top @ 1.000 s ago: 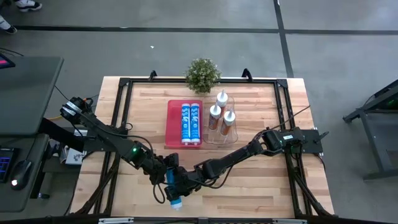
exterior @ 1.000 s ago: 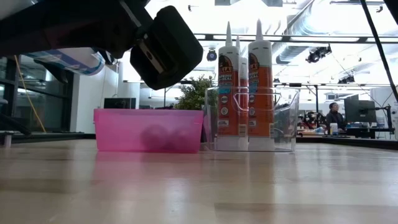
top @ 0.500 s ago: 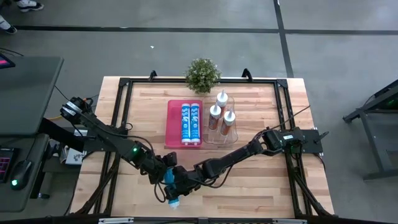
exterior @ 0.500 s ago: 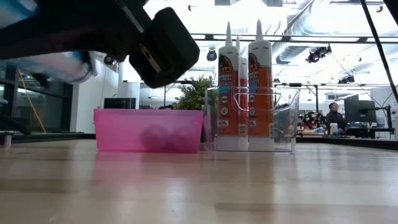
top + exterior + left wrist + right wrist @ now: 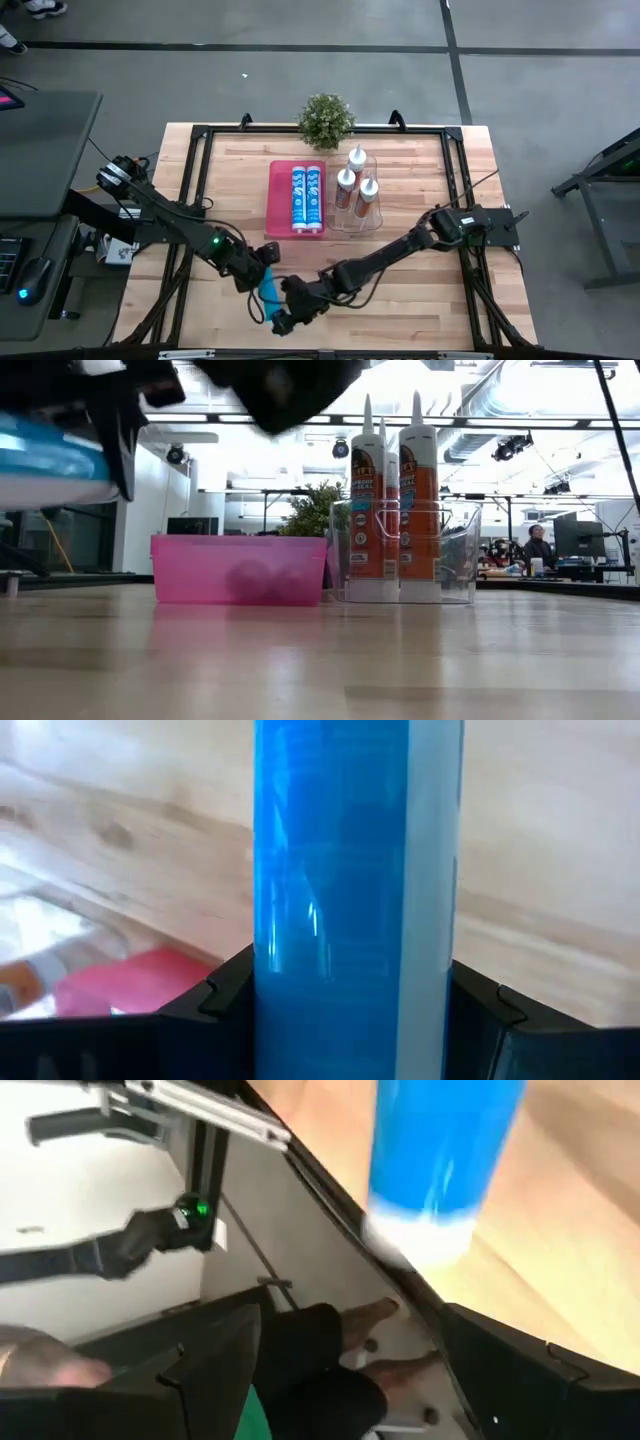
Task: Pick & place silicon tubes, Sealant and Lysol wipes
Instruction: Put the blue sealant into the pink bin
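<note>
Blue plastic filled the left wrist view: a blue silicone tube (image 5: 355, 900) sat clamped between the left gripper (image 5: 350, 1005)'s two dark fingers (image 5: 215, 1005), lifted clear of the wooden table (image 5: 420, 290) near its front edge. In the high view the left gripper (image 5: 262, 283) and the tube (image 5: 268, 290) were at the front left-centre of the table. The right gripper (image 5: 290, 318) was just beside the tube's end, its jaws spread apart and clear of the tube, gripping nothing. Farther back, a pink tray (image 5: 273, 205) held two more blue tubes (image 5: 306, 198) lying side by side. Just beside it, a clear bin (image 5: 460, 550) held three orange-labelled sealant cartridges (image 5: 418, 490) upright. A small potted plant (image 5: 326, 120) stood at the table's back edge.
</note>
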Controlling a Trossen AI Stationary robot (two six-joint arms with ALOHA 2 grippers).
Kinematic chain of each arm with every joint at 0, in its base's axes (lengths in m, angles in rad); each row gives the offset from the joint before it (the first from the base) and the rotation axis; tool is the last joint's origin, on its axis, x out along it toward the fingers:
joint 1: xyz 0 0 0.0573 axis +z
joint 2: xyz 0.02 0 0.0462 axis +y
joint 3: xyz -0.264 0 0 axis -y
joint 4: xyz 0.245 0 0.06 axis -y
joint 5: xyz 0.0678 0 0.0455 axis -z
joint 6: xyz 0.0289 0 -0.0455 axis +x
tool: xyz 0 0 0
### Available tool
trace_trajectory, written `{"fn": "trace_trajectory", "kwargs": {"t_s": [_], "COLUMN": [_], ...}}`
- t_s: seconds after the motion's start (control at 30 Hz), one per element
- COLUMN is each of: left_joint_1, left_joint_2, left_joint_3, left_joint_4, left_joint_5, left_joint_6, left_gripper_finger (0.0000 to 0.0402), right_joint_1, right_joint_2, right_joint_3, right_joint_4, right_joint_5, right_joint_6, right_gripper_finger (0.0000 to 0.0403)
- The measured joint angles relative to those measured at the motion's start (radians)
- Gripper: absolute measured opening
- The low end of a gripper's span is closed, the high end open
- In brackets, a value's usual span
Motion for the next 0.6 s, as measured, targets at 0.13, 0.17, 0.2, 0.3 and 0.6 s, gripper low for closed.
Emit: {"fn": "trace_trajectory", "kwargs": {"t_s": [0.13, 0.17, 0.2, 0.3, 0.6], "left_joint_1": [0.001, 0.001, 0.001, 0.009, 0.155], "left_joint_2": [-0.004, -0.004, -0.004, -0.005, -0.065], "left_joint_3": [0.011, 0.015, 0.017, 0.027, 0.028], "left_joint_4": [-0.087, -0.120, -0.150, -0.180, -0.231], "left_joint_5": [-0.005, -0.005, -0.003, 0.021, 0.058], "left_joint_6": [0.012, 0.025, 0.037, 0.057, 0.140], "left_gripper_finger": [0.0197, 0.0197, 0.0197, 0.0197, 0.0197], "right_joint_1": [0.030, 0.039, 0.047, 0.072, 0.134], "right_joint_2": [-0.054, -0.068, -0.084, -0.135, -0.211], "right_joint_3": [0.001, 0.001, 0.000, 0.001, 0.000], "right_joint_4": [-0.144, -0.190, -0.233, -0.355, -0.571], "right_joint_5": [0.054, 0.075, 0.098, 0.160, 0.299], "right_joint_6": [-0.015, -0.017, -0.017, 0.002, 0.081], "right_gripper_finger": [0.0305, 0.0305, 0.0305, 0.0306, 0.0306]}}
